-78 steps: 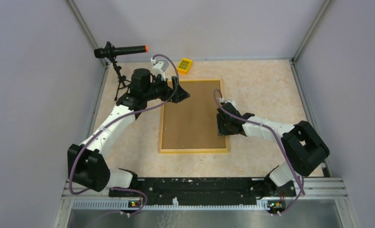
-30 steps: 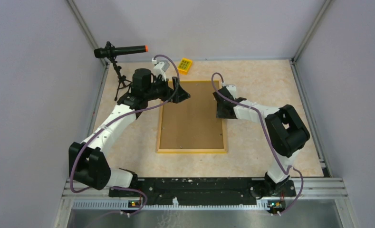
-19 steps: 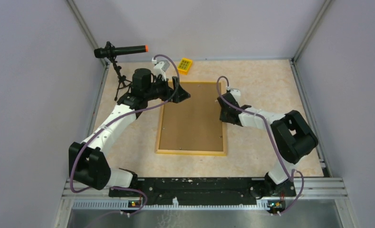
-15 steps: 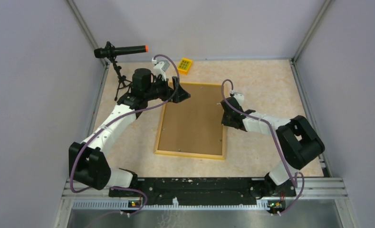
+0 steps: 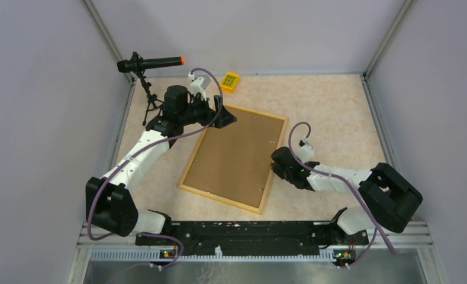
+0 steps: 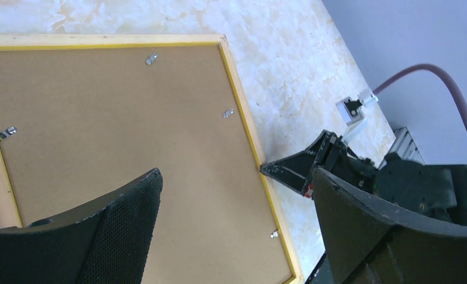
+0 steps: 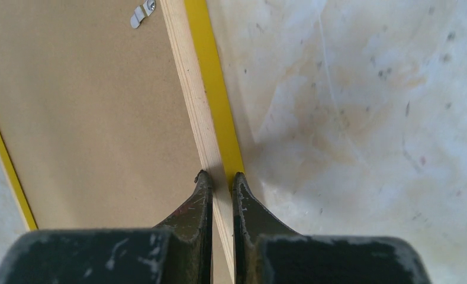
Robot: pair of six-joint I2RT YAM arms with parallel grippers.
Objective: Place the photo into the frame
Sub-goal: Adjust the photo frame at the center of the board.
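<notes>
The frame (image 5: pixel 219 199) of light yellowish wood lies back-up and askew on the table, with a brown backing board (image 5: pixel 234 157) filling it. The photo is hidden. My right gripper (image 5: pixel 276 163) is shut on the frame's right rail (image 7: pixel 186 77), one finger on the board side and one on the table side (image 7: pixel 221 180). My left gripper (image 5: pixel 225 116) hangs wide open above the frame's far corner, holding nothing. In the left wrist view its midpoint (image 6: pixel 237 177) is over the board. That view also shows the rail (image 6: pixel 242 112) and the right gripper (image 6: pixel 290 168).
A small yellow block (image 5: pixel 230 81) lies at the back of the table. A black microphone on a tripod (image 5: pixel 149 64) stands at the back left. Small metal clips (image 6: pixel 151 58) edge the board. Grey walls close in left, right and back.
The right gripper has closed on the right rail. The frame has turned clockwise from straight to askew, its near end swinging left. The left arm has not moved.
</notes>
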